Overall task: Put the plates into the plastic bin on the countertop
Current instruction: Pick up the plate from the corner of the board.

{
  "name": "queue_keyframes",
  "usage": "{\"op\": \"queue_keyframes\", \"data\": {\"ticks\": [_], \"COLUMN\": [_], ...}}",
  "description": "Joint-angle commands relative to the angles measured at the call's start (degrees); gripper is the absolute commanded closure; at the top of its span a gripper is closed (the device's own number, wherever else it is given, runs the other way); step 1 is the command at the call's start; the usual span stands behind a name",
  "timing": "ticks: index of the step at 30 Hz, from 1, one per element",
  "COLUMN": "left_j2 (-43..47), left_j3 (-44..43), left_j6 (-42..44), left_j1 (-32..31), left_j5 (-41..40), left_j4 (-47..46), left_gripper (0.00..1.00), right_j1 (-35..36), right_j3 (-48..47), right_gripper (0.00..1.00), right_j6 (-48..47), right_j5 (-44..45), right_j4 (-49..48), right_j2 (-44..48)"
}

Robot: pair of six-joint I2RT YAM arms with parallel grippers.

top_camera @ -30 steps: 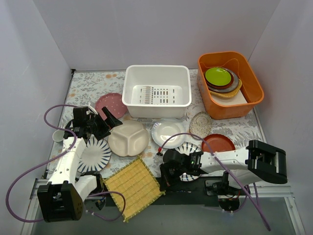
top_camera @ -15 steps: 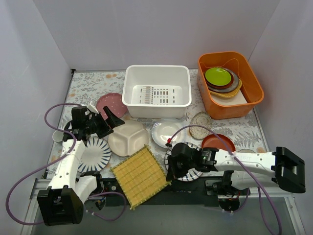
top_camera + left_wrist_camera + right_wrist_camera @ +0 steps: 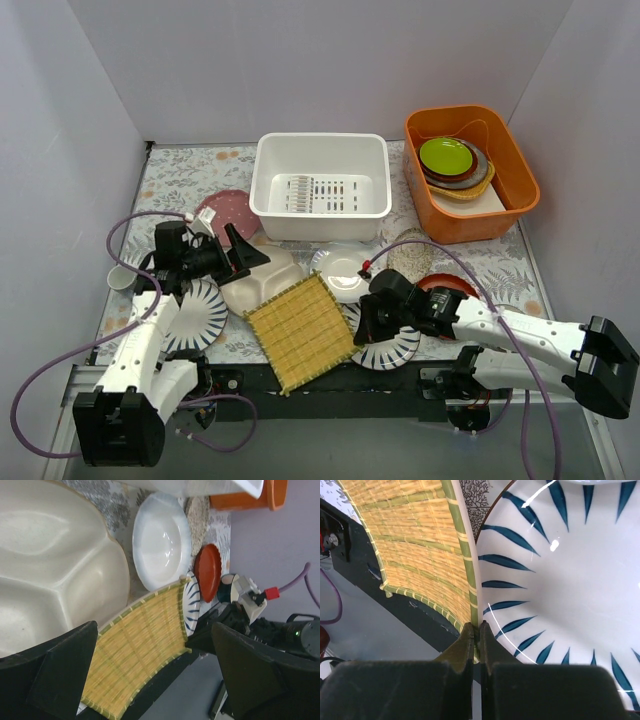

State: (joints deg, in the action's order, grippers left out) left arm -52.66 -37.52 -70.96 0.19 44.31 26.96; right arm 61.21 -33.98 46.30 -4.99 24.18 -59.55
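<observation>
The pale bench printed with grey ferns and orange flowers [image 3: 180,175] is seen carrying everything. The white rectangular plastic bin [image 3: 320,225] is set at its far middle, its slotted bottom exposed. The orange plastic tub [image 3: 460,228] is placed just beside it on the right, with stacked lime-green and brown dishes [image 3: 447,158] inside.

The square yellow bamboo mat [image 3: 303,330] is found at the near edge between the arms, one edge raised. All plates are spread on the bench in front of the bin:
- the cream three-section plate [image 3: 270,280]
- two white blue-striped plates [image 3: 200,312] [image 3: 395,347]
- the glossy white plate [image 3: 340,268]
- the pink dotted plate [image 3: 228,205]
- the red-brown plate [image 3: 450,285]
- the beige lacy plate [image 3: 410,255]

The left tool [image 3: 243,255] is held released, spread wide over the cream plate. The right tool [image 3: 476,627] is clenched on the mat's edge beside a striped plate.
</observation>
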Motion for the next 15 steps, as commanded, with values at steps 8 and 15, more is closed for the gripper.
{"op": "queue_keyframes", "data": {"ticks": [8,15], "left_j2": [3.27,6.08], "left_j3": [4.82,8.34], "left_j6": [-14.89,-23.5], "left_j1": [-20.64,-29.45], "left_j5": [-14.15,-25.75], "left_j4": [-0.95,4.84], "left_gripper": [0.4,0.97], "right_j1": [-6.36,-7.07], "right_j3": [3.13,3.04], "right_gripper": [0.99,0.99], "right_j6": [-0.95,-1.13], "right_j5": [-0.19,-0.9], "right_j4": [-4.93,-6.87], "right_j2": [4.18,2.86]}}
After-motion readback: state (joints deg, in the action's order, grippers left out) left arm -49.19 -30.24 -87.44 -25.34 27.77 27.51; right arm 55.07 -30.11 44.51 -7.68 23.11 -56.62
